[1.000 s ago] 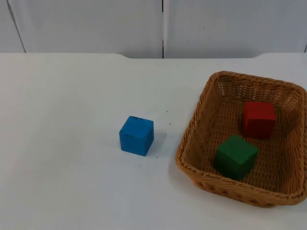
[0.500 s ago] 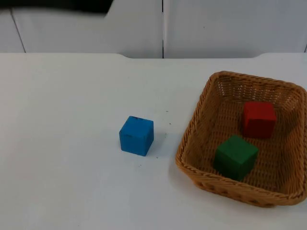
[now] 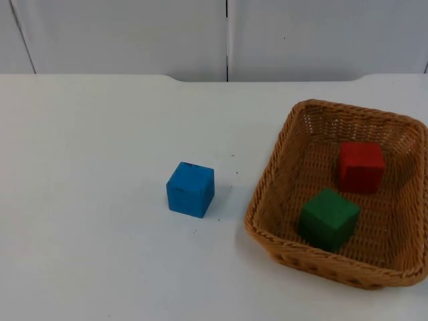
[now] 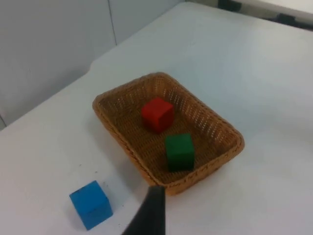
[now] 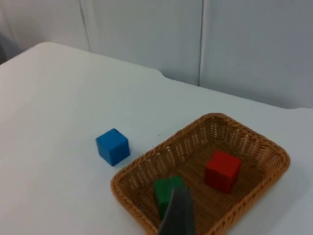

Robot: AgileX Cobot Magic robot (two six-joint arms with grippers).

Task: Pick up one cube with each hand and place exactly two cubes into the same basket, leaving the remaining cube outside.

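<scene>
Fixed top view down-forward, both wrist views high above, all sharing basket (image 3: 267,175) and blue cube (image 3: 190,189).

We note the red cube (image 3: 361,166) and green cube (image 3: 328,219) upright inside the wicker basket (image 3: 267,194), apart from each other; blue cube (image 3: 190,189) rests outside, near its left wall, on the surface

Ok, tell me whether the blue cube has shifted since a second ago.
No. The blue cube sits at the same spot on the table, at the same gap from the basket rim beside it.
</scene>
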